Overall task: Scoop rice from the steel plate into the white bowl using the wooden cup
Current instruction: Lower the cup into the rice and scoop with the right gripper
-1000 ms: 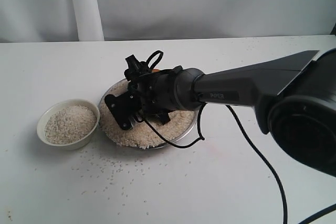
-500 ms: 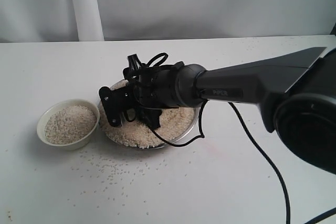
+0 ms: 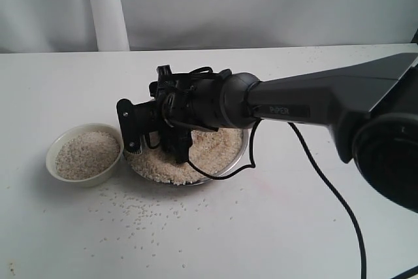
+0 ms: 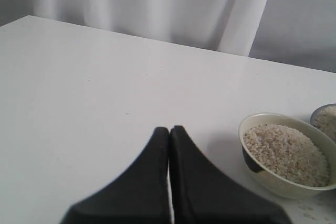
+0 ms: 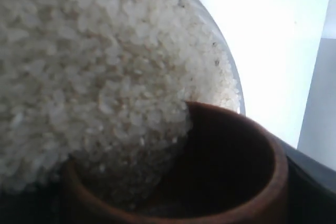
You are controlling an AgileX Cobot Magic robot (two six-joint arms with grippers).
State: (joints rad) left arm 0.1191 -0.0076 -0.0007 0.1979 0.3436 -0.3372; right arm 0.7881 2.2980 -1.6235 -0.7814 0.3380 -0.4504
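The left gripper (image 4: pixel 169 129) has its two dark fingers pressed flat together with nothing between them. It hangs over the bare white table (image 4: pixel 94 87). The white bowl (image 4: pixel 262 174) stands ahead of its tips and off to one side, and the bowl is well filled with grains.

In the exterior view that bowl (image 3: pixel 83 181) sits near the right gripper (image 3: pixel 153 136), on its left and apart from it. Loose grains (image 3: pixel 137 217) are scattered on the table in front of both.

The right gripper is down over the steel plate (image 3: pixel 238 158), its jaws spread wide around the wooden cup (image 5: pixel 231 156). A dark finger shows against the cup's side.

The cup is glossy reddish-brown with a thick rounded rim and a dark hollow. Its mouth shows as a broad oval in the right wrist view, so it is tipped toward that camera and into the heap. The rice (image 5: pixel 94 66), off-white and fine-grained, lies over one side of the rim and slopes down inside. The other side of the hollow is bare. The cup's body is hidden in both views, so how its mouth-to-base line runs across the plate cannot be told.

The plate's thin rim (image 5: pixel 234 77) curves just beyond the cup.
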